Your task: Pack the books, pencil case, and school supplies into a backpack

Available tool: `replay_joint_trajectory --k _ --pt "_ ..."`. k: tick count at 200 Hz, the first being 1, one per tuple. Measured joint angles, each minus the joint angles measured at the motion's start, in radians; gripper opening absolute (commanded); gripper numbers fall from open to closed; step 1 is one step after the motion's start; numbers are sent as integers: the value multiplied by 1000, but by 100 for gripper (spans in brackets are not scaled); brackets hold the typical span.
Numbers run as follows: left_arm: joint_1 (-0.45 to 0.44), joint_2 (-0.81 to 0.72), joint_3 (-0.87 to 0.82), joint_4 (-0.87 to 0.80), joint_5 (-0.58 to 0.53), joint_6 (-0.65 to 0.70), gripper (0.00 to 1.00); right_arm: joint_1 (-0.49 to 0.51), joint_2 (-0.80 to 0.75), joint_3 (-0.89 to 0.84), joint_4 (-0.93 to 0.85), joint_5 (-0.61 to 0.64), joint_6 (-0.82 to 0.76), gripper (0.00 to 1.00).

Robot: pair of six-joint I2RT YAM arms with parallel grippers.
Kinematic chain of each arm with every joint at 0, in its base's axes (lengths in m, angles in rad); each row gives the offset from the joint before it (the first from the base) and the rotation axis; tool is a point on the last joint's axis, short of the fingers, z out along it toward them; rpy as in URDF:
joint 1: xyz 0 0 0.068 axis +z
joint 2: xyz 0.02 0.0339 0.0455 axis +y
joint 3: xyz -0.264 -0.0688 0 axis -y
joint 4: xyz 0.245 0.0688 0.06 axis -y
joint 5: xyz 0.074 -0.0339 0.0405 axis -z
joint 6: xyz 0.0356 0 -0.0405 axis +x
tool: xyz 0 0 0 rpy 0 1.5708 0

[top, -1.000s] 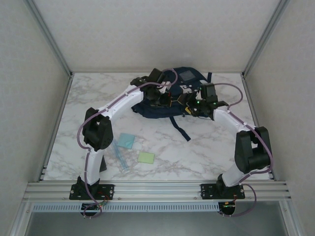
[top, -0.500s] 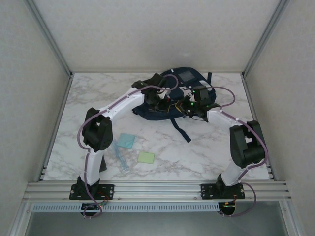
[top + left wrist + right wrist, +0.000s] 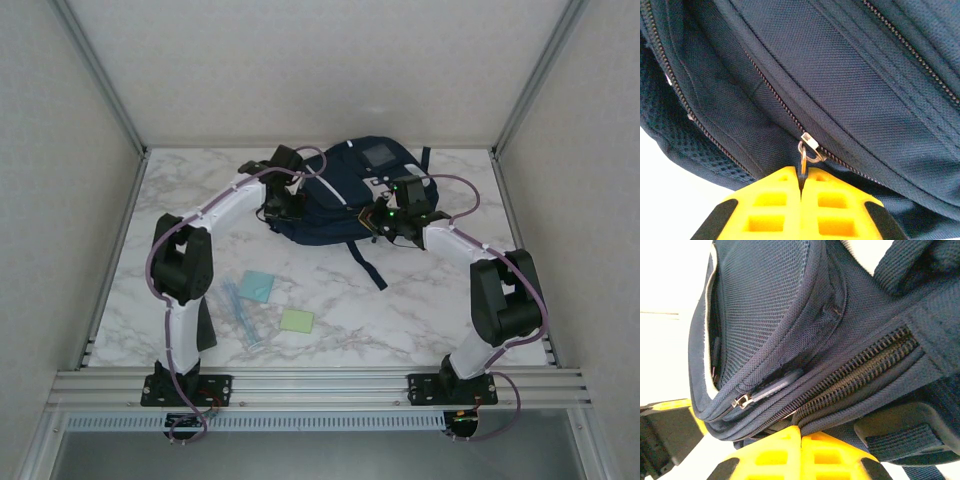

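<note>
Two pads lie lower left: a pale-green square pad (image 3: 296, 320) and a light-blue square pad (image 3: 258, 286), beside thin translucent pale-blue sticks (image 3: 243, 318), too small to count. One navy-blue fabric backpack (image 3: 340, 195) sits upper centre. The left gripper (image 3: 801, 179) pinches its metal zipper pull (image 3: 803, 159), and the right gripper (image 3: 800, 436) clenches its fabric.

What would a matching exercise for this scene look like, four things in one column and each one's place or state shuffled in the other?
1 left pincer
2 right pincer
3 light-blue pad
4 backpack

A far middle of the table
B shut on a zipper pull
C beside the pale-blue sticks
D shut on the backpack's fabric edge

Pairs: 1-B, 2-D, 3-C, 4-A
</note>
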Motion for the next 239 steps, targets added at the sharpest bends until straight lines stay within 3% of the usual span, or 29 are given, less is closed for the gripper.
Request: replay_joint_trajectory --k 49,107,133,171,215,227,239 --pt "-113 -145 -80 25 69 -54 0 -55 41 68 -97 40 -71 2" --pt "-233 -156 -72 45 148 -136 0 -120 87 210 -189 127 -158 54" --pt "-246 -70 34 38 175 -140 0 -121 2 204 -235 135 -164 67" --pt "-263 -4 113 24 206 -140 0 -109 -143 127 -211 57 -88 68" --pt "-279 -4 115 20 203 -140 0 -54 -92 42 -133 -11 28 66" --pt "-279 -5 103 29 200 -140 0 -49 -63 41 -130 -15 52 57" --pt "-279 -7 81 43 200 -141 0 -42 -39 40 -129 -14 64 36"
